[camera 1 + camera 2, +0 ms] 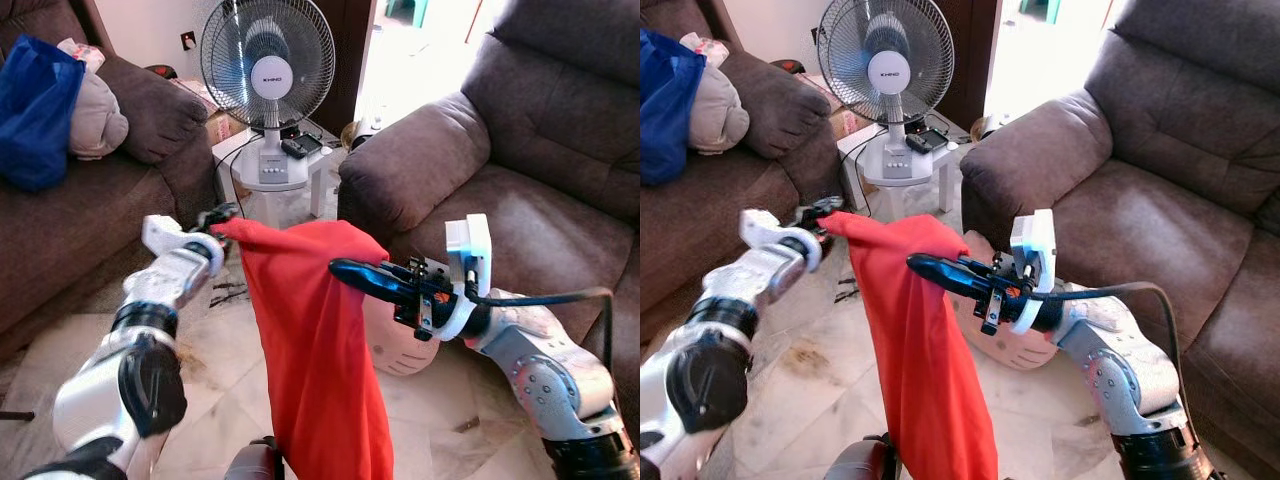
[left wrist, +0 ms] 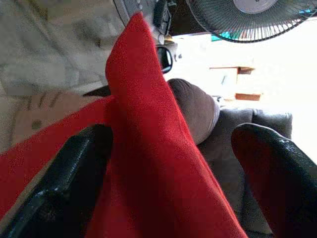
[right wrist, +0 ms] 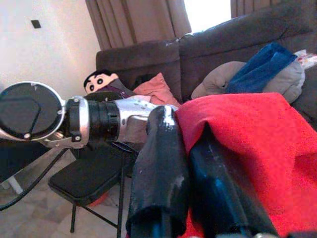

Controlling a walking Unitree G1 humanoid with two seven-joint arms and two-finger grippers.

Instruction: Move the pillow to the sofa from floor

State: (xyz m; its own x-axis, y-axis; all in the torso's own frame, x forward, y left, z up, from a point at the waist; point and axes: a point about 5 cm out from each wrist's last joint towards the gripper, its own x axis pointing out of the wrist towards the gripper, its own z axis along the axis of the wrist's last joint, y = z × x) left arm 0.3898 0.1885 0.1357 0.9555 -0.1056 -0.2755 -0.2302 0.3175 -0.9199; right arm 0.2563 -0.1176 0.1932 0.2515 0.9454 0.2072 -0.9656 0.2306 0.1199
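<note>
The red pillow (image 1: pixel 320 340) hung limp, evidently light and soft. The left gripper (image 1: pixel 215 222) stood open around its ten-o'clock corner; the right gripper (image 1: pixel 352 272) clamped its two-o'clock edge. Corners seemed the soundest purchase.

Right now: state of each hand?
Left hand: open around one top corner of the red cloth, held up off the floor.
Right hand: closed on the cloth's other top edge.

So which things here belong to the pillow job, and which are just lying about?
Job:
red pillow, held up off the floor
left hand, open around its corner
right hand, gripping its top edge
brown sofa

Lying about:
table fan
blue bag
pink cushion on floor
</note>
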